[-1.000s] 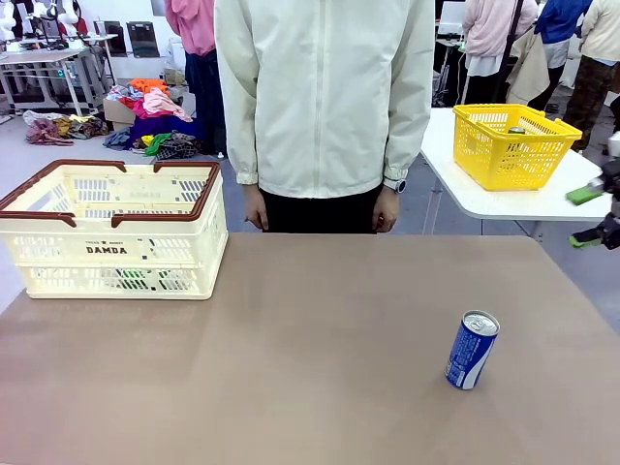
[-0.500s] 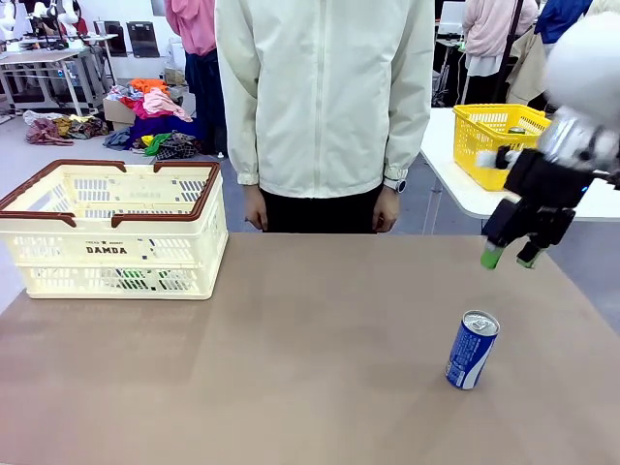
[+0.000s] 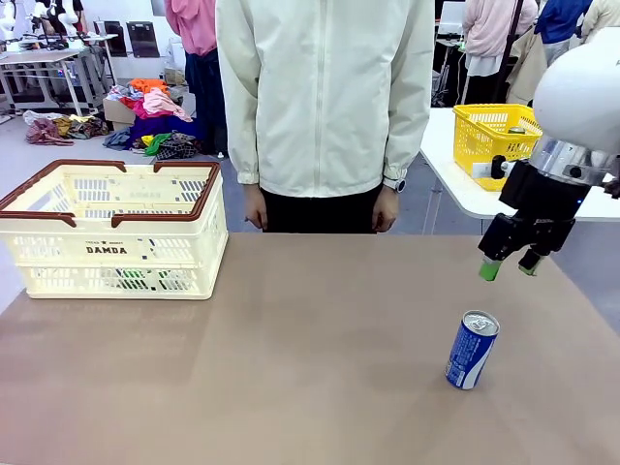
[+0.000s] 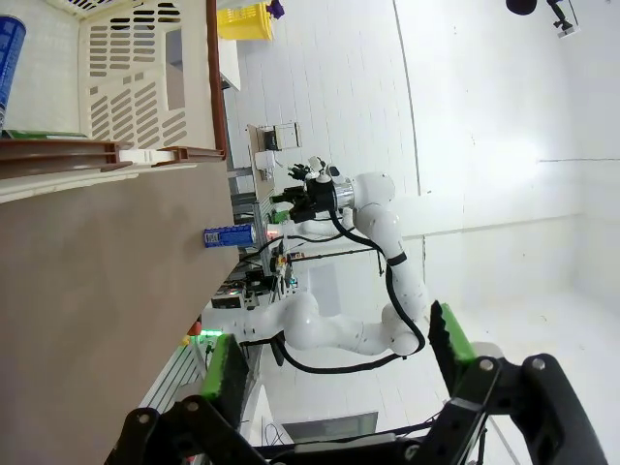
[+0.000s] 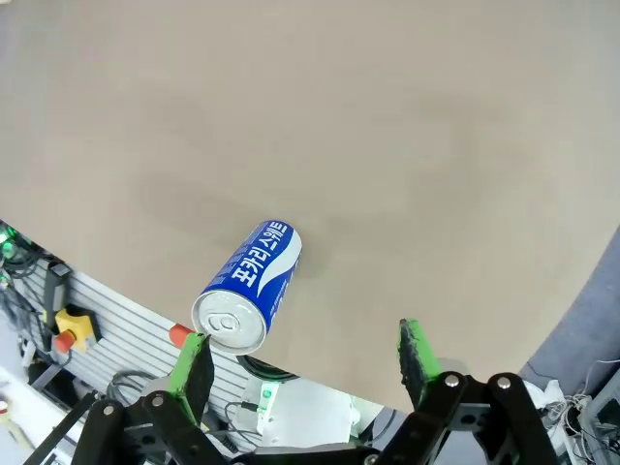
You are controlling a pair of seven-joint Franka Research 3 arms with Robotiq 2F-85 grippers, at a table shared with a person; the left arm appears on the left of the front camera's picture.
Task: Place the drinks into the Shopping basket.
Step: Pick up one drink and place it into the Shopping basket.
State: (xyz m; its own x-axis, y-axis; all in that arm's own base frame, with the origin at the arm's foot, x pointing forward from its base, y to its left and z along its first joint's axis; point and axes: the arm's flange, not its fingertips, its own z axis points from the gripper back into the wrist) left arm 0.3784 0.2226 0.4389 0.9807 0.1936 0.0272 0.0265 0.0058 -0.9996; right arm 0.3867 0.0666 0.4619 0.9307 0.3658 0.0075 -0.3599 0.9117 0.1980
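A blue-and-white drink can [image 3: 472, 350] with a silver top stands upright on the tan table at the right. My right gripper [image 3: 510, 267] hangs open above and slightly behind it, touching nothing. In the right wrist view the can [image 5: 250, 283] sits between and beyond the spread green pads of that gripper [image 5: 305, 366]. The cream Shopping basket [image 3: 111, 228] with its brown rim stands at the table's far left. My left gripper [image 4: 336, 363] is open beside the basket [image 4: 145, 87], where another blue can [image 4: 8, 53] shows inside. The standing can [image 4: 229, 235] appears far off.
A person in a pale jacket [image 3: 325, 97] stands at the far edge, hands hanging at the sides. A yellow mesh basket [image 3: 504, 140] sits on a white side table at the back right. Bare tabletop lies between the basket and the can.
My right arm has swung in from the right edge to a spot over the can, then dropped slightly. The can and the basket have stayed put.
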